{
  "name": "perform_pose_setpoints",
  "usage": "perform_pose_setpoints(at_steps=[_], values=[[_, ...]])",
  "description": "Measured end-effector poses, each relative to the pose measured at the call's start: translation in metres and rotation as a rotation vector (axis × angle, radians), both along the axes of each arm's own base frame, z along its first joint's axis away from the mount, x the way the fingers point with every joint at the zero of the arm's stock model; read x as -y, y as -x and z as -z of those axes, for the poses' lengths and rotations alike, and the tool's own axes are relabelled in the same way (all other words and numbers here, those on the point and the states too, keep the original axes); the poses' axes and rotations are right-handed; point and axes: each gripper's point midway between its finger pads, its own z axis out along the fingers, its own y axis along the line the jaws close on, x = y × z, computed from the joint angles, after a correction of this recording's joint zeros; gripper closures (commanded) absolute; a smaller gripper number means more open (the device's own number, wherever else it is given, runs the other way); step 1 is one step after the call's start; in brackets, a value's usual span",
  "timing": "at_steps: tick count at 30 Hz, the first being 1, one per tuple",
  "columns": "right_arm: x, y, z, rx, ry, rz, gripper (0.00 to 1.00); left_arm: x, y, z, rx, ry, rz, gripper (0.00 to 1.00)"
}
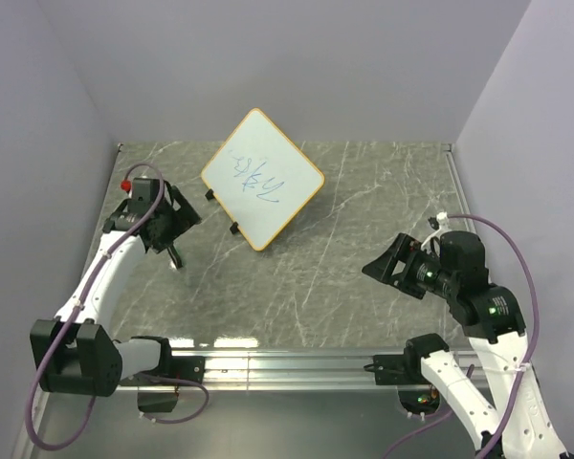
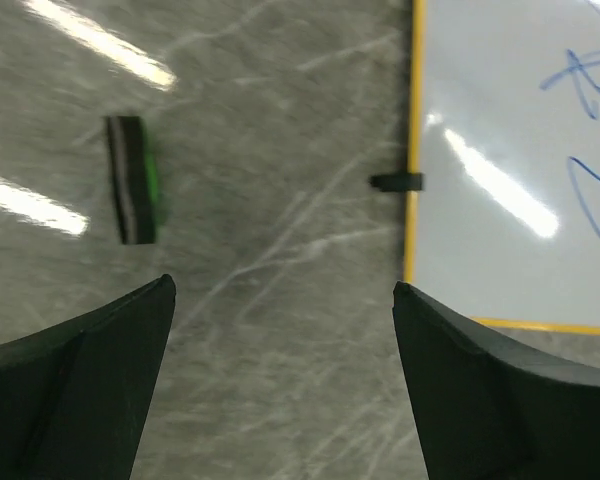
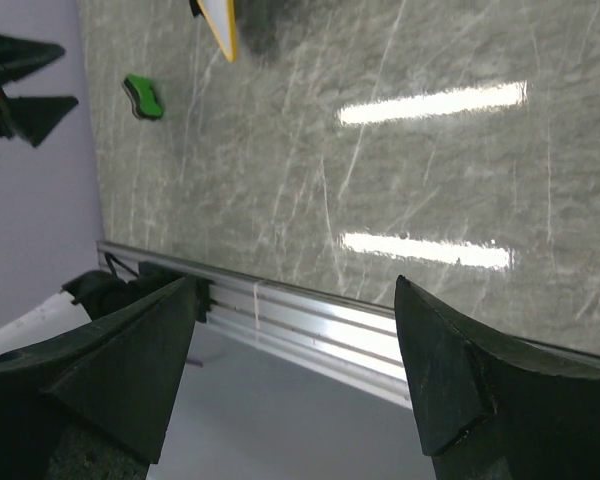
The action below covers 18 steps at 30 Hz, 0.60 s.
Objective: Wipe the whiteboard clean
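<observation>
Scribbles in blue cover the face of the whiteboard, which lies turned like a diamond at the far middle of the grey marbled surface, nearer my left arm than my right. Its yellow-orange rim carries small black feet along the lower left edge.

My left pincer hangs over the surface with its jaws spread wide and nothing between them; only bare stone shows in the gap. In that wrist view the rim of the board sits ahead and to the right. A small green-and-black eraser lies on the stone ahead and to the left, apart from the board and from my fingers.

My right pincer is also wide open and empty, held above the near right part of the surface, well apart from the board. Its view takes in the metal rail along the near edge, the eraser farther off, and one corner of the board.
</observation>
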Motion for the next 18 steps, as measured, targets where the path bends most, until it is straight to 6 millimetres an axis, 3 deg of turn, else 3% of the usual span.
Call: perform_pose_setpoints(at_steps=[4, 10, 13, 18], values=[[0.000, -0.008, 0.005, 0.007, -0.008, 0.027, 0.14, -0.016, 0.003, 0.017, -0.047, -0.088, -0.015, 0.07], [-0.002, -0.021, 0.011, -0.009, 0.000, 0.032, 0.16, -0.016, 0.030, 0.091, -0.272, -0.128, 0.041, 0.08], [-0.003, -0.027, 0.013, -0.018, 0.003, 0.031, 0.16, -0.016, 0.030, 0.100, -0.305, -0.136, 0.058, 0.10], [-0.004, -0.031, 0.017, -0.016, 0.005, 0.029, 0.16, -0.011, 0.012, 0.097, -0.276, -0.125, 0.081, 0.11]])
